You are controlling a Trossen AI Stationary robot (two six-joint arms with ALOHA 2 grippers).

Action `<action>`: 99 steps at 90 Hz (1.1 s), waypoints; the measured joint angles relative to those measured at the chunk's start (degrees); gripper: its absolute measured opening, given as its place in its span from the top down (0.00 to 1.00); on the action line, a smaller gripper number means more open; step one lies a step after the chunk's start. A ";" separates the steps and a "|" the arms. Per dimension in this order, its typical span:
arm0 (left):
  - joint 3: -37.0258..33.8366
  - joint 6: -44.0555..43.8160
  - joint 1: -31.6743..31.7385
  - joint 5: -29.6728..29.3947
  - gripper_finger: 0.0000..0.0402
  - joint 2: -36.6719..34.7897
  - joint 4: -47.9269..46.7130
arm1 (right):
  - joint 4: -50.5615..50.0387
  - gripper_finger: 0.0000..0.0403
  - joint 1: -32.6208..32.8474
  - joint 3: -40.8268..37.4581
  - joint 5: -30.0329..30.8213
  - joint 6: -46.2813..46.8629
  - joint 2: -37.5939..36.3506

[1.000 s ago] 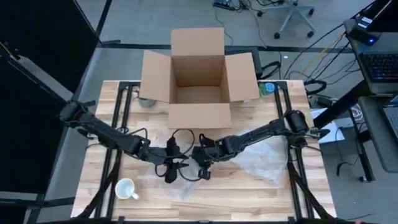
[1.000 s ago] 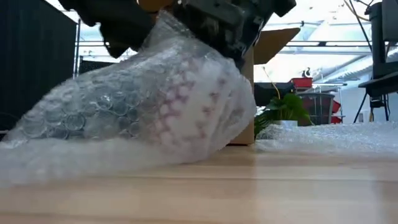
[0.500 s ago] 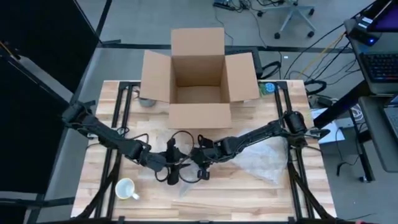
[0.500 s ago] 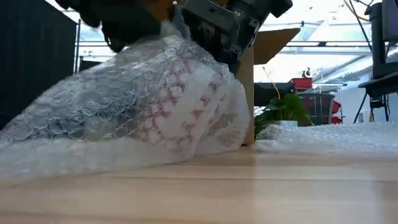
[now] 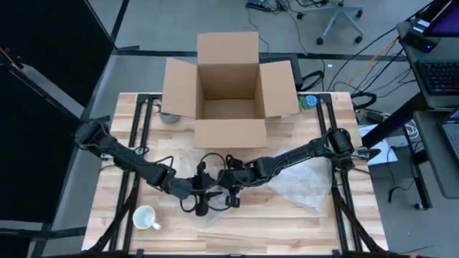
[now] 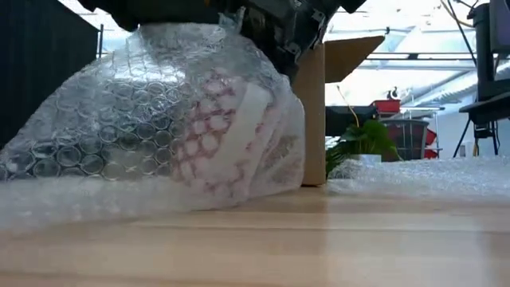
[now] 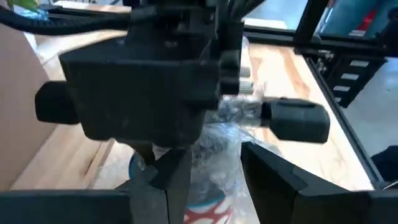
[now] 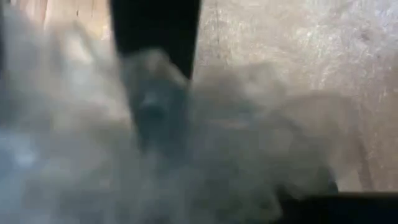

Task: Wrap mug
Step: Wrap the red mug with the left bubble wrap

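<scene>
open cardboard box [image 5: 228, 89] behind bubble-wrapped mug [image 6: 219, 127], white cup [image 5: 145, 218] front-left

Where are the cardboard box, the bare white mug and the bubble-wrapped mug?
cardboard box [image 5: 228, 109]: high view, its inner floor.
white mug [image 5: 145, 218]: high view, its open top.
bubble-wrapped mug [image 6: 231, 131]: low view, its red-patterned side.

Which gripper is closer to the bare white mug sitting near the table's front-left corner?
Left. The left gripper sits just right of the white mug, slightly farther back. The right gripper is beyond it, farther right; both are at the bubble-wrapped bundle.
</scene>
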 joint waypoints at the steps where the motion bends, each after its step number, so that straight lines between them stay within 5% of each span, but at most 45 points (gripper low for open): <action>1: 0.00 0.02 0.09 0.02 0.68 0.07 0.01 | -0.01 1.00 0.00 0.00 0.00 0.00 0.00; 57: 0.35 -5.06 3.52 3.83 0.68 7.80 -3.58 | -1.18 1.00 -0.03 0.15 -0.37 0.22 -0.80; 99: 0.13 -4.88 3.55 3.94 0.68 7.98 -2.70 | -11.92 1.00 -1.42 0.15 -0.24 -0.09 -10.23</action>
